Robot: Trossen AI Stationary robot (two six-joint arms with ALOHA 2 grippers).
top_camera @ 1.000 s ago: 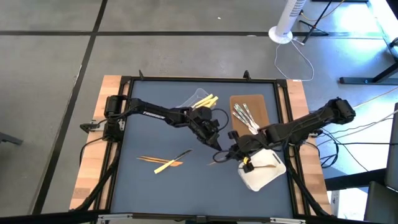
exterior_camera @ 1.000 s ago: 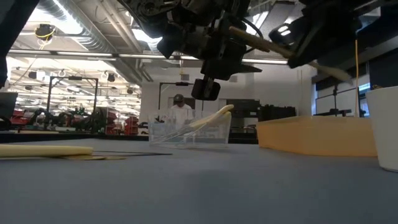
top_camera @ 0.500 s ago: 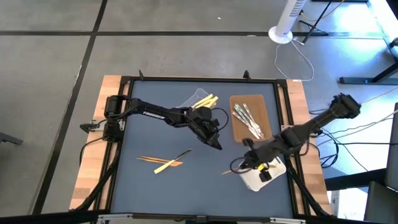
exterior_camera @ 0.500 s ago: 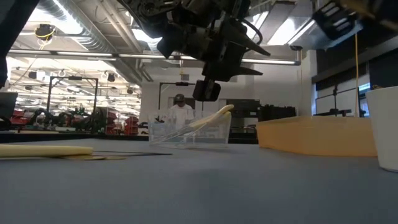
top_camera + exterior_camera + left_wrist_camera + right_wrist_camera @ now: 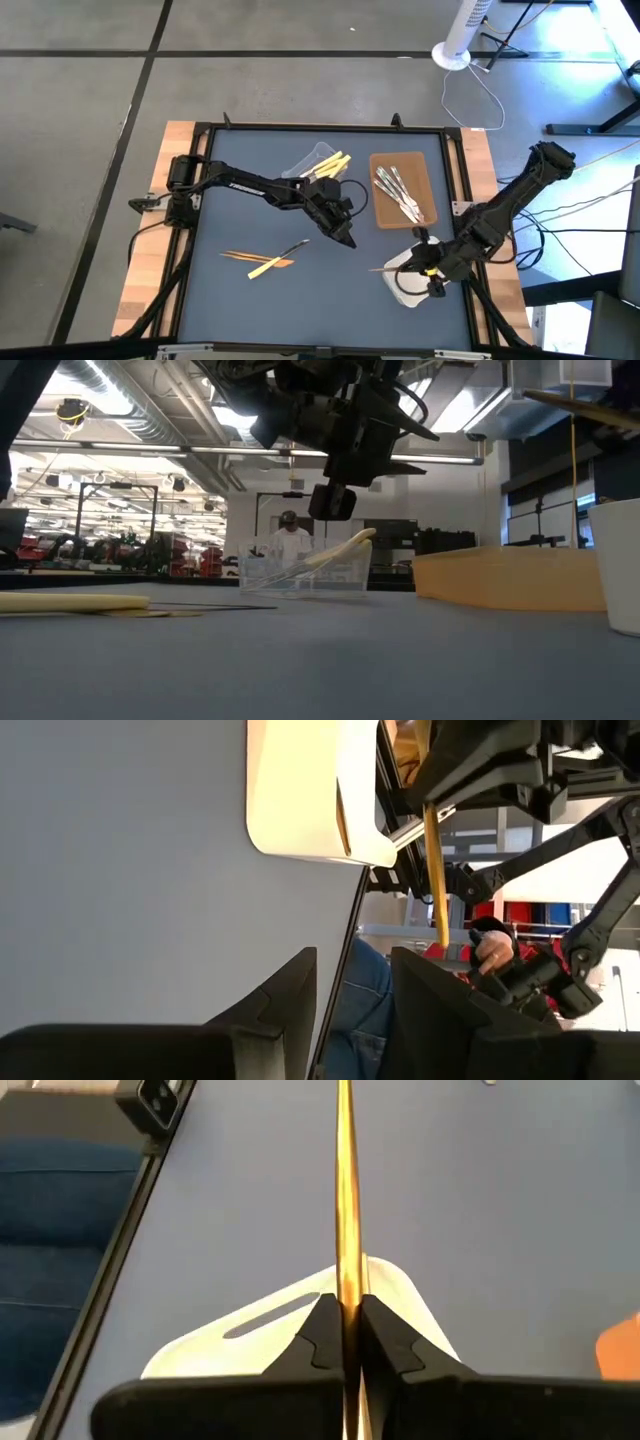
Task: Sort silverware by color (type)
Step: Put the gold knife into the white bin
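End effector fingers of the right arm (image 5: pixel 345 1342) were pressed together on a thin orange-brown utensil (image 5: pixel 346 1200), whose glossy, straight shaft ran out between the two dark fingers (image 5: pixel 318 1335) and on over a white tray (image 5: pixel 260 1330) below. Only this wrist view showed the pinch itself. From above, the right end effector (image 5: pixel 428 272) hung over the white tray (image 5: pixel 403 292) at the worktop's (image 5: pixel 250 215) near right, and the held utensil (image 5: pixel 392 267) lay almost level, its long axis running left-right, its free end pointing left toward the worktop's middle.

The left wrist view gave what the others did not: the white tray (image 5: pixel 300 790) seen side-on, the held utensil (image 5: pixel 434 870) crossing beyond it, and a person's hand (image 5: pixel 492 948) past the worktop's edge. Its own fingers (image 5: pixel 290 995) stood apart with nothing between them. In the high view the left end effector (image 5: pixel 345 235) hovered near the worktop's centre.

At near left lay a small cluster on the worktop: a knife with a pale yellow handle and a dark blade, lying across orange-brown utensils, mostly left-right. Farther back, shiny silver pieces (image 5: pixel 395 192) lay fanned on a brown tray (image 5: pixel 385 165), their axes running near to far, and pale yellow pieces (image 5: pixel 330 163) leaned in a clear plastic tub (image 5: pixel 312 160).

The level view alone showed the tub (image 5: pixel 300 572) with a yellow handle (image 5: pixel 340 548) slanting up out of it, and a person (image 5: pixel 290 540) standing in the room behind.
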